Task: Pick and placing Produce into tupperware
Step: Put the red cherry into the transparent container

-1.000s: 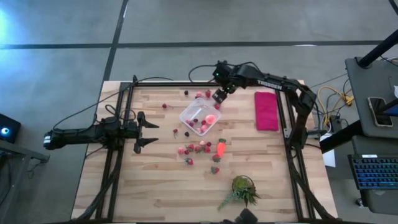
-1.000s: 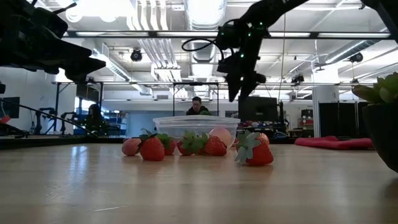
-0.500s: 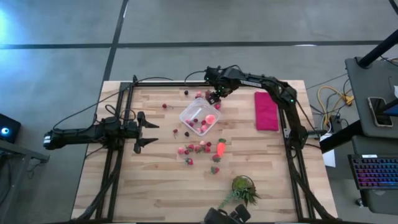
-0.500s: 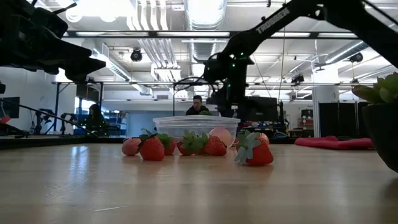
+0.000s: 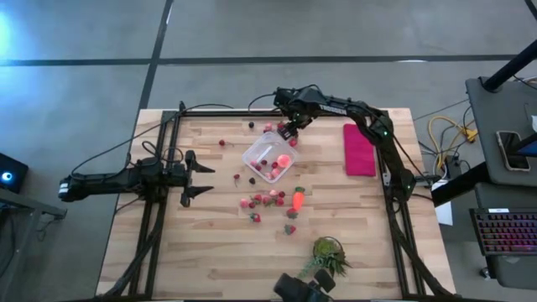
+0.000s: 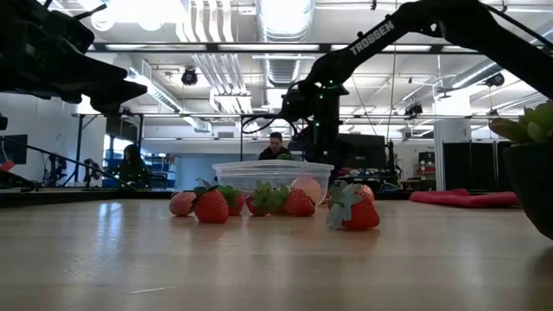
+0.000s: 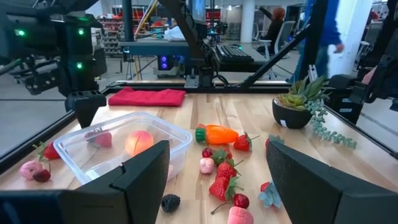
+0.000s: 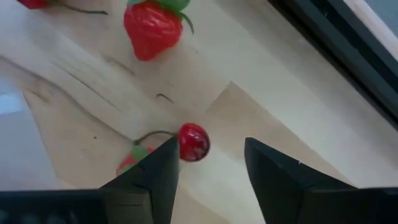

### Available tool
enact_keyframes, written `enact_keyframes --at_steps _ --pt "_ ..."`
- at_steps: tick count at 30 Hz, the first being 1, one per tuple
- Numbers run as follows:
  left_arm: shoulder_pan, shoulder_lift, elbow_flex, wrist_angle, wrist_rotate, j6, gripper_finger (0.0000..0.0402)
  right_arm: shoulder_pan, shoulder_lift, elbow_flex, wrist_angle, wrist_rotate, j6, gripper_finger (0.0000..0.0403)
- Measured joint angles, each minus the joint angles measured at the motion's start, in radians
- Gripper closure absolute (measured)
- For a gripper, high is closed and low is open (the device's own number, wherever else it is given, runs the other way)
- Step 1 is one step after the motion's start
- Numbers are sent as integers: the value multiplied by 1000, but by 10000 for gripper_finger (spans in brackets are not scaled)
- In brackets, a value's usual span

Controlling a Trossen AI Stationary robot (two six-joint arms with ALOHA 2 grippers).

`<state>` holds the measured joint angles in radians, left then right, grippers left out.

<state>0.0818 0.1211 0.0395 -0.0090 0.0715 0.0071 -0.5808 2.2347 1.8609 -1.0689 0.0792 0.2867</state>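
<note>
The clear tupperware (image 5: 270, 159) stands mid-table with a peach-coloured piece (image 5: 284, 159) and some small red pieces inside. My right gripper (image 5: 289, 130) points down at the table just beyond the tupperware's far right corner. It is open. In its wrist view a red cherry (image 8: 194, 142) with a curved stem lies on the wood just off one fingertip (image 8: 168, 158), and a strawberry (image 8: 151, 28) lies farther off. More produce (image 5: 267, 201) and an orange carrot (image 5: 298, 200) lie on the near side of the tupperware. My left gripper (image 5: 201, 176) waits open at the table's left.
A magenta cloth (image 5: 360, 149) lies flat at the far right. A green spiky plant in a pot (image 5: 327, 254) stands near the front edge. Several small berries (image 5: 222, 143) lie scattered left of the tupperware. A dark frame (image 5: 252, 113) borders the table.
My right gripper has come down from well above the tupperware's rim to the table behind it. It has also shifted a little toward the table's left, and the arm has folded lower. The tupperware and the produce have stayed put.
</note>
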Motion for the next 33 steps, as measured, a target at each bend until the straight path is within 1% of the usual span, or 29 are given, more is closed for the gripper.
enact_keyframes --at_steps 4,10,22,33 --pt "0 3 0 0 0 0 146 2 -1 -10 -1 -1 -6 240" --pt "0 3 0 0 0 0 146 6 -1 -4 4 -3 -58 249" --pt "0 3 0 0 0 0 146 6 -1 -1 3 -1 -83 264" --pt "0 3 0 0 0 0 146 6 -2 -1 3 0 -105 267"
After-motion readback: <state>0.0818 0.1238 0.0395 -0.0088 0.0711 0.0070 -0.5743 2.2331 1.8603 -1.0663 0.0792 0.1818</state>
